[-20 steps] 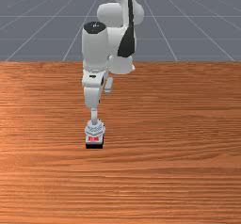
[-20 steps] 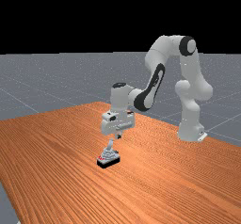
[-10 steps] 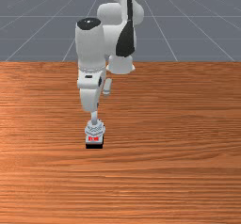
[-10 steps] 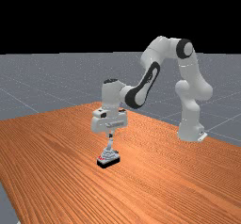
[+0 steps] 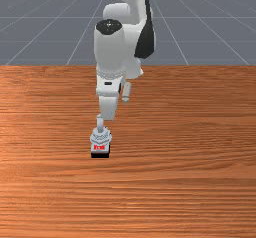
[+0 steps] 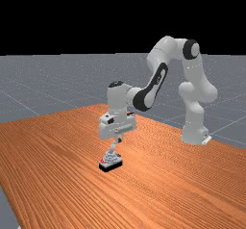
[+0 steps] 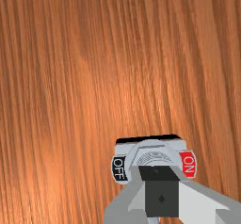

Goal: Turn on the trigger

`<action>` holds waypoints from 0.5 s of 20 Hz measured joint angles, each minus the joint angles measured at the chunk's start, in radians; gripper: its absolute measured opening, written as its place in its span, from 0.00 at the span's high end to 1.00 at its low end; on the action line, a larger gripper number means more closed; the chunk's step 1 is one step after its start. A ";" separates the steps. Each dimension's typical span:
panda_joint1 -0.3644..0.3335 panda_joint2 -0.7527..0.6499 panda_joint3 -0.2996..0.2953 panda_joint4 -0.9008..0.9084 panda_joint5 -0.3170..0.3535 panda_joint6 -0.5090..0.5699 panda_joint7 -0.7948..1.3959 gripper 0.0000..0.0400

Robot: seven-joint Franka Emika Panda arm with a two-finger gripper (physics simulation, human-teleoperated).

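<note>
Left to right in the far view, first comes the red ON label (image 6: 102,161) on the small grey trigger box with a black base (image 6: 111,163), which sits on the orange-brown wooden table (image 6: 57,170) left of the picture's middle. The box looks light and hard-shelled, apt to slide or tip if shoved. From its ribbed collar rises the slim pale-grey lever (image 6: 113,147), smooth and likely a little stiff, leaning slightly away from that label, so probably not on. It is best taken, or pushed, near its upper end, across toward ON, without pressing down. Just right of its top is the two-finger gripper (image 6: 119,140), its jaws together with nothing seen between them; whether it touches the lever I cannot tell. Above, the white hand (image 6: 117,127) points down, and the white and grey arm (image 6: 157,81) arches back rightward to its base.
</note>
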 joint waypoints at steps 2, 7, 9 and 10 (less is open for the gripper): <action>0.012 0.003 0.004 0.007 -0.002 -0.015 0.019 1.00; 0.017 -0.046 0.016 -0.082 -0.006 0.075 -0.018 1.00; 0.007 -0.046 0.036 -0.082 0.054 0.069 -0.018 1.00; 0.033 -0.063 0.018 -0.121 0.001 0.143 0.036 1.00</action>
